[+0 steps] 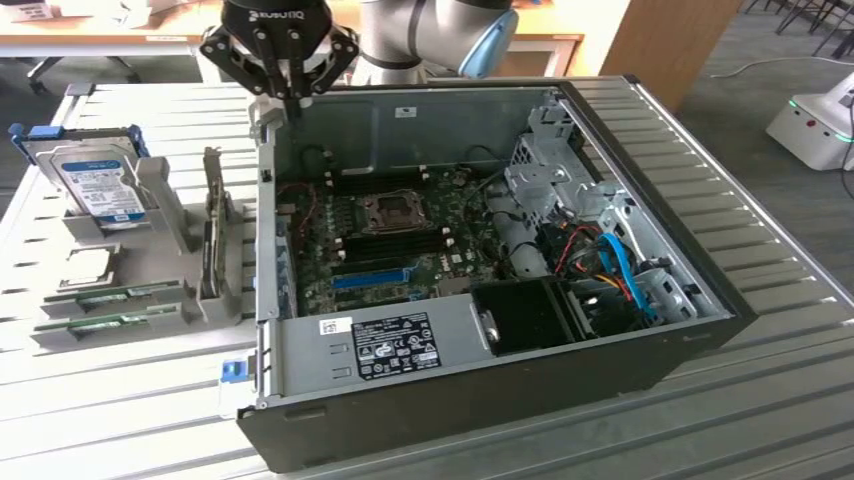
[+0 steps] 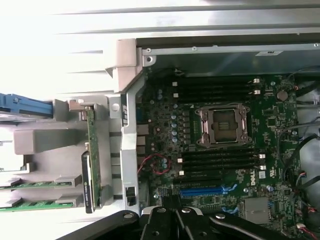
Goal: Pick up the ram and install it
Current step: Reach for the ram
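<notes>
one ram (image 1: 118, 294): racked lower left of exterior view, look-alike (image 1: 110, 324) beside
gripper (image 1: 286, 95): pressed together, empty, over case (image 1: 441, 400) corner
grasp: best squared to long edges

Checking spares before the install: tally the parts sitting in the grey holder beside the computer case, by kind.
Hard drive: 1
Green RAM sticks: 2
Upright card: 1
CPU chip: 1
Total: 5
</notes>
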Controlling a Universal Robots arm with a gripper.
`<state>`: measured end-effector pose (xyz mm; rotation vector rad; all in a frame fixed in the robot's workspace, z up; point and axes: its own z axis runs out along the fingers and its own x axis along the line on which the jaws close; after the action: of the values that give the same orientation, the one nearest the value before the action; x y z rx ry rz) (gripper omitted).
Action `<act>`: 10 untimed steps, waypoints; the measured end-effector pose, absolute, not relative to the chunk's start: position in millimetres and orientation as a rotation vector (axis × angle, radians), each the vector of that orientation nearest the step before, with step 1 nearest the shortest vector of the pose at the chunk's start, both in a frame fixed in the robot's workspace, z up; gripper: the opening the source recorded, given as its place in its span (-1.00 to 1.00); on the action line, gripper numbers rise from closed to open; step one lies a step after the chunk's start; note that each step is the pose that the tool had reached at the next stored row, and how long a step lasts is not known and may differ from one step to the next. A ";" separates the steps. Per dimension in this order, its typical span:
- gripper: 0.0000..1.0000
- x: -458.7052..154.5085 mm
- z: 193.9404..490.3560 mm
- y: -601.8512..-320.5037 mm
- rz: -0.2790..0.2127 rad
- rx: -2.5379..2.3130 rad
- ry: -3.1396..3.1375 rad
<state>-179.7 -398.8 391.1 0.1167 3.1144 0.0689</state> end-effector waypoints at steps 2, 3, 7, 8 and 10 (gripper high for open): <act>-0.80 -183.1 390.9 -398.8 0.069 0.117 3.114; -0.80 -184.7 390.8 -398.8 0.069 0.117 3.114; -0.80 -191.0 390.5 -398.8 0.069 0.117 3.114; -0.80 -192.4 390.4 -398.8 0.069 0.117 3.114; -0.80 -194.8 390.2 -398.7 0.069 0.117 3.114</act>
<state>-194.8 -398.7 390.2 0.1168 3.1144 0.0687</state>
